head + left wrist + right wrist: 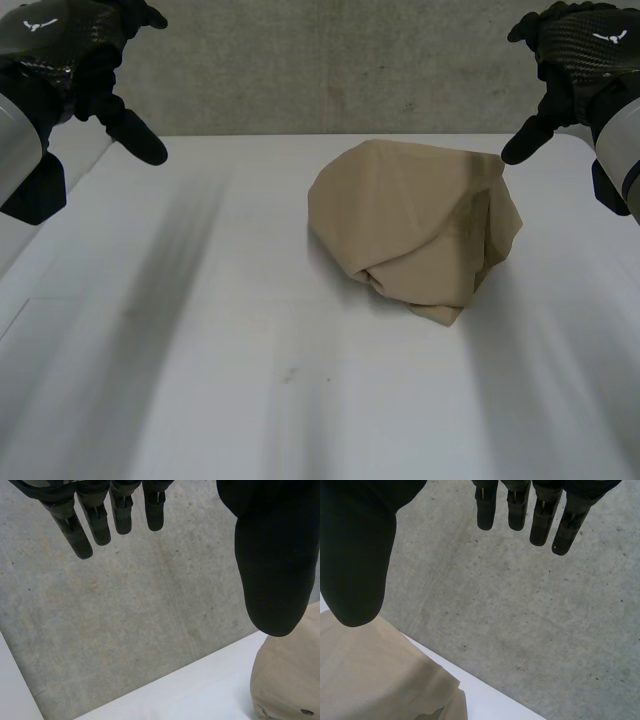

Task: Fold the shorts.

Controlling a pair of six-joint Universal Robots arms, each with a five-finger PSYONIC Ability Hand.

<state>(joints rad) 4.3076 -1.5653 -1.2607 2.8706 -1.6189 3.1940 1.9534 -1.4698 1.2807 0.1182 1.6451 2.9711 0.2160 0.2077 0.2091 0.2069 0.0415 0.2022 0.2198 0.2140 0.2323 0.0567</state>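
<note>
The tan shorts lie in a crumpled heap on the white table, between the 2 hands and touching neither. The left hand hangs with its fingers straight, holding nothing. The right hand also has straight fingers and is empty; the shorts are nearer to its thumb tip.

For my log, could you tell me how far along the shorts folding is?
Nothing looks done: the tan shorts lie in a crumpled heap on the white table. Nothing is in hand: the left hand and right hand hover open on either side, clear of the cloth. Flattening and all folds remain.
</note>
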